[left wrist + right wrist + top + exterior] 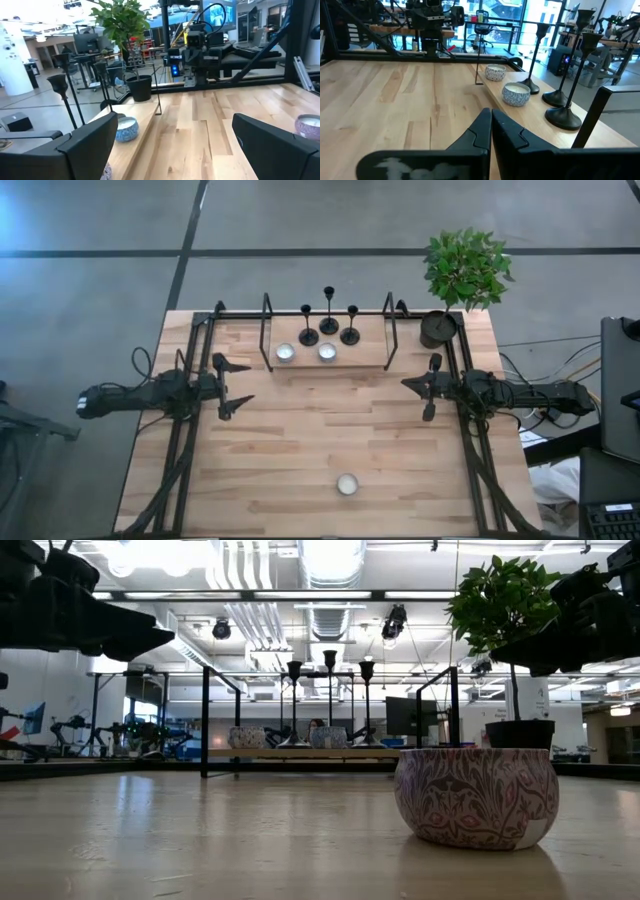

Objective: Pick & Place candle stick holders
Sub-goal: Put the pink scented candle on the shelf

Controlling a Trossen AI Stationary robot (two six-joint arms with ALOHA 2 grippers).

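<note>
Shelf (370,352) of light wood sits at the far middle of the desk (300,440), framed by black rails, and serves as the landmark here. Candle stick holders, three of them, stand upright on the shelf: left holder (308,336) and right holder (350,335) nearer the shelf's front, middle holder (329,325) further back between them. All three are apart from each other, black, round base, thin stem, small cup on top. Two tin candles (286,353) sit on the shelf just in front of the holders; the second tin (327,352) is near the left and middle holder bases, touching or not is hard to call from above. A third patterned tin (347,484) sits on the desk well in front of the shelf, near the front edge. Potted plant (440,328) stands just off the shelf's right end.

Left gripper (236,385) hangs over the desk off the shelf's left front corner, jaws wide apart, nothing between them. Right gripper (428,387) hangs off the shelf's right front corner, jaws pressed together, holding nothing. Both are well apart from the holders.
</note>
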